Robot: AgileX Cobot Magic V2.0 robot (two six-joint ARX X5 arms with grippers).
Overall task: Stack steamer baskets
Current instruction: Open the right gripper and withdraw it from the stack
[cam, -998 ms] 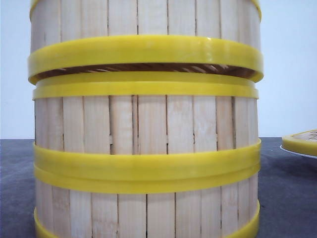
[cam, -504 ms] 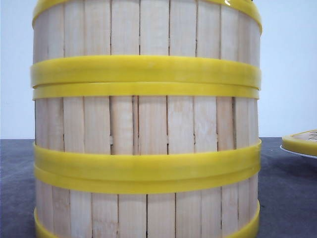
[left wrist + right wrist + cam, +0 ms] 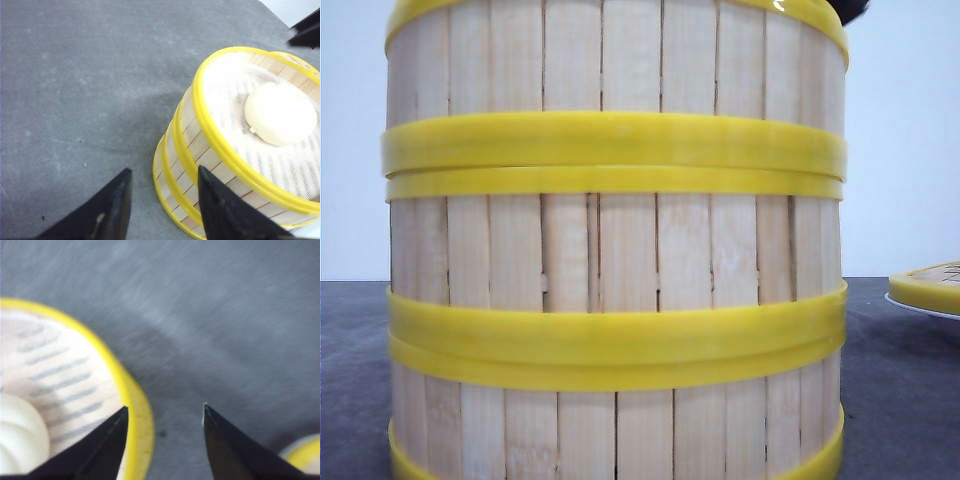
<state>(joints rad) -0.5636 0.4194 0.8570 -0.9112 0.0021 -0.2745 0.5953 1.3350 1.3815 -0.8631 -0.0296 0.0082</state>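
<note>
Grey table (image 3: 75, 75): steamer baskets (image 3: 615, 250) unmoved, stack still open.

A plain pale wall (image 3: 905, 140) fills the back, evenly lit and bare. Below it runs a dark grey table (image 3: 900, 400) with a matte, faintly mottled top (image 3: 90, 90), meeting the wall in a straight level line
</note>
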